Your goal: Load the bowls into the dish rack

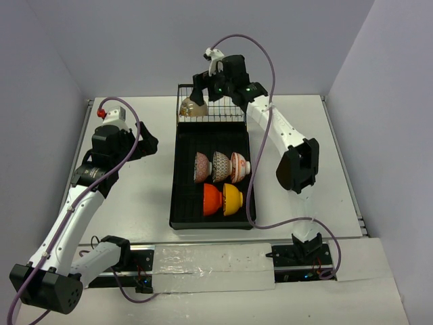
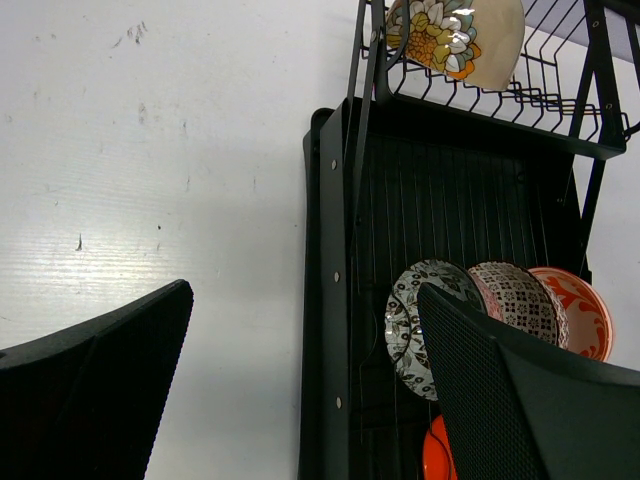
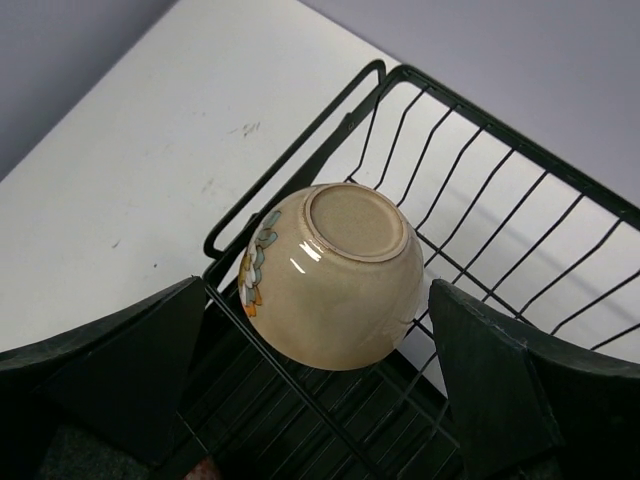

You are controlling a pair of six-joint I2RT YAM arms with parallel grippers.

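The table is flat and white. Three plain walls stand close around it: a back wall, a left wall and a right wall. They are all pale grey-blue. The light is soft and even. Close up, the table top has a few small dark marks. A long metal rail runs along the near edge, with a white sheet lying beside it.

Wide overhead, close wrist views (all share dish rack)
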